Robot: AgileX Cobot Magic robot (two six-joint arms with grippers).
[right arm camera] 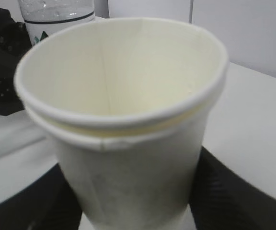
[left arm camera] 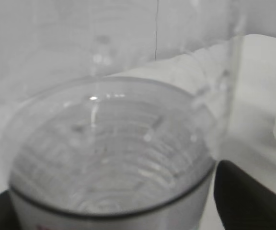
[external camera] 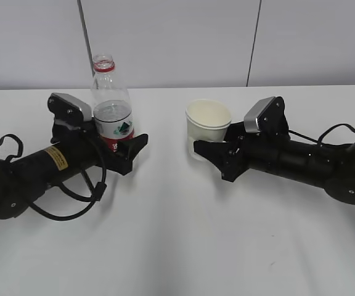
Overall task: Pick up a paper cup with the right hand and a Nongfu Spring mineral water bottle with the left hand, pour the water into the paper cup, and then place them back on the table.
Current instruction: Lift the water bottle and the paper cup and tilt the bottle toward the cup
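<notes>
A: Where is the Nongfu Spring mineral water bottle [external camera: 111, 108]?
B: Upright on the table [external camera: 177, 246], uncapped, red neck ring, clear water [left arm camera: 114, 163] about halfway up.
A: And the paper cup [external camera: 208, 129]?
B: Cream-white, upright, empty, well right of the bottle.

No legible text is found.
A green mountain logo is seen on the bottle [external camera: 112, 111] label; the yellow sticker [external camera: 56, 158] print is unreadable.

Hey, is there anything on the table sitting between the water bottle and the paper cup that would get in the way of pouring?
Nothing visible does. Only bare table lies between the bottle in the left hand and the paper cup in the right hand.
</notes>
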